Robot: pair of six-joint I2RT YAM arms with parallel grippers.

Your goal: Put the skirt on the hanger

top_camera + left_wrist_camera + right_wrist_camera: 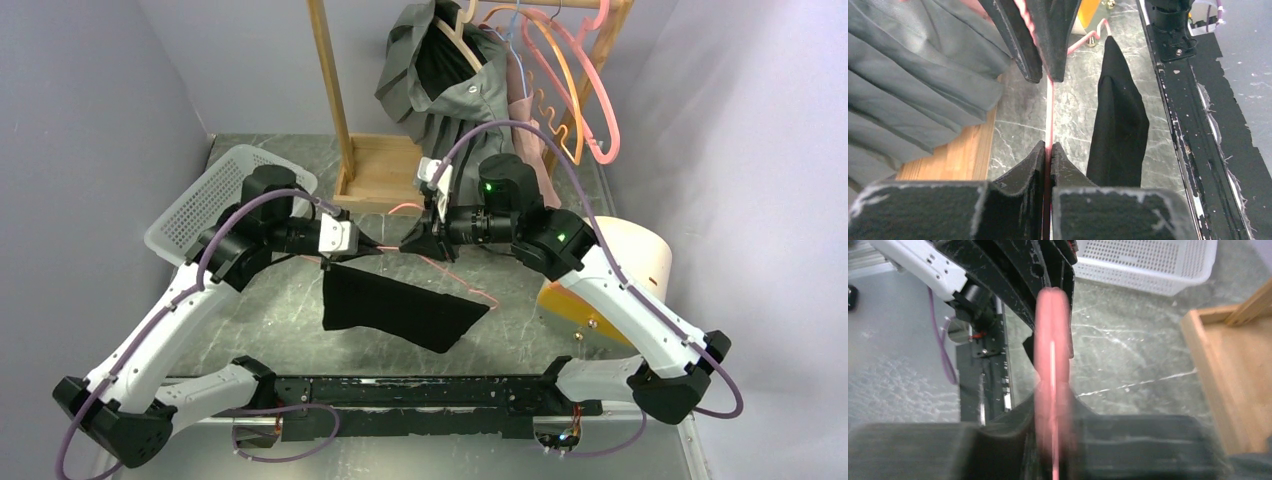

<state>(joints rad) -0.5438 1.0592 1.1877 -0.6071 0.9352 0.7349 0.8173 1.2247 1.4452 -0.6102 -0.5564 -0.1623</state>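
Left hand (pixel 354 241) pinched shut on thin pink hanger (pixel 1050 112); right hand (pixel 418 244) clamped on it too, facing. Black skirt (pixel 400 310) draped unevenly off hanger, over desk (pixel 285 300). Risk of sliding off with any tilt or opposing pull.

No readable text, labels, numbers or signs anywhere
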